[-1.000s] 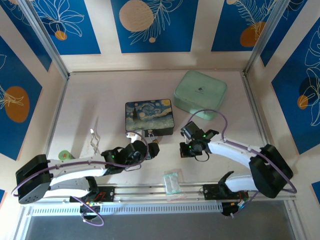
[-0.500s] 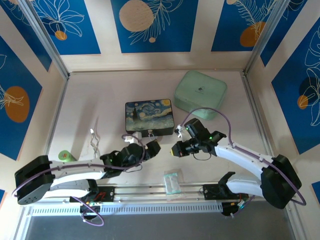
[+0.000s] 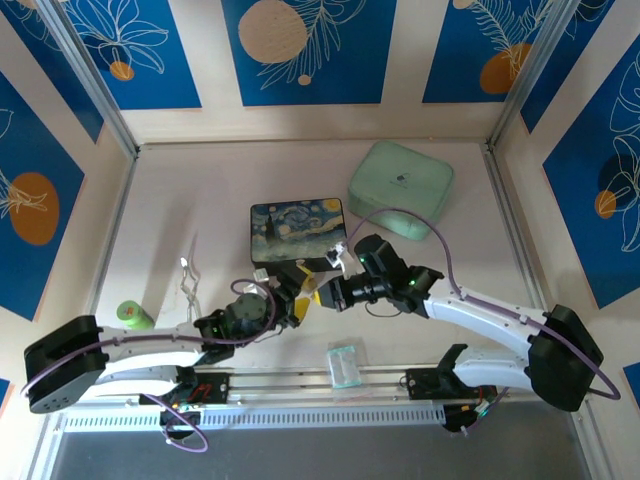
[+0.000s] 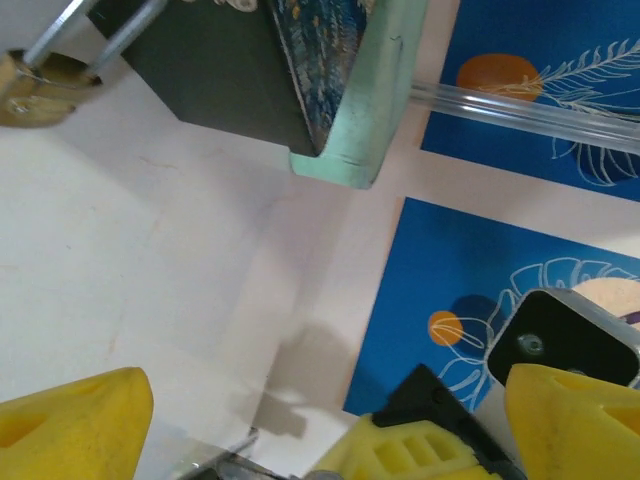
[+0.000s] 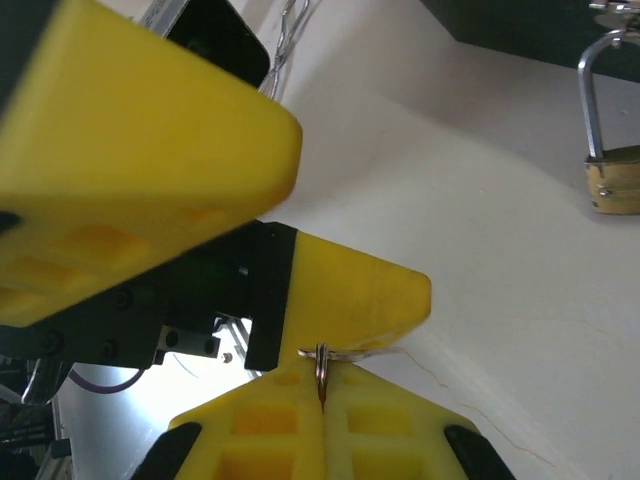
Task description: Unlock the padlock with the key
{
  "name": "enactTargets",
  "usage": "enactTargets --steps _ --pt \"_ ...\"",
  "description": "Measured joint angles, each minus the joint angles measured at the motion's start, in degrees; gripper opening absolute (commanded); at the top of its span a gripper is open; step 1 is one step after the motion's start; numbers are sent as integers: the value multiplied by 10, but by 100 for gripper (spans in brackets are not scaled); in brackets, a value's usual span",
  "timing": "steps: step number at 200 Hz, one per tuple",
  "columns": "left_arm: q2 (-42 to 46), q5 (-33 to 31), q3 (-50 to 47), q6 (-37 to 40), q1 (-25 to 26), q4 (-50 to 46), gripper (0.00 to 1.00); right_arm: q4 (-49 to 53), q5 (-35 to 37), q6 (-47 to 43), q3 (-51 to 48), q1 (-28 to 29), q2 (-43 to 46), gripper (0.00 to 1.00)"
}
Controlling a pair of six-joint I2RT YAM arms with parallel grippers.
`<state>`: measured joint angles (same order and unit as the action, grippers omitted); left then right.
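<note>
R end effector (image 5: 322,396) moved left, key (image 5: 322,366) pinched; padlock (image 5: 614,182) nearby.

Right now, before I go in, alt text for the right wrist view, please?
The right claw, shut, pinches the thin silver key edge-on at bottom centre. The brass padlock sits at the right edge, clear of the key, and the left claw's yellow fingers crowd the upper left.

A: Key (image 5: 322,366) visible?
B: Barely. Just ring + thin edge; rest buried btwn right claw (image 5: 322,400) pads.
A: Padlock (image 4: 40,85)?
B: Left wrist: body clipped at left edge, shackle runs off top. Right wrist: body cut by right edge. Top view: too small to tell.
</note>
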<state>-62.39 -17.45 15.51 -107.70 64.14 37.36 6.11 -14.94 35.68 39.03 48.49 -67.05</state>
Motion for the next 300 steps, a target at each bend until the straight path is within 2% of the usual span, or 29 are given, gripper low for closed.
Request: enactTargets --steps 59,103,131,191,229,300 --pt "0 3 0 -35 0 30 87 -50 14 13 7 30 -14 0" --pt "1 8 0 -43 0 36 59 -66 19 21 7 37 -22 0" --pt "15 4 0 -49 0 8 39 -70 19 22 7 37 -20 0" --pt "25 -6 0 -44 -2 -17 9 -58 21 24 2 33 -12 0" --pt "27 -6 1 -36 -2 -29 0 -54 17 23 -6 28 -8 0" --pt "34 -6 6 -28 -1 -38 0 -62 1 23 -15 18 3 0"
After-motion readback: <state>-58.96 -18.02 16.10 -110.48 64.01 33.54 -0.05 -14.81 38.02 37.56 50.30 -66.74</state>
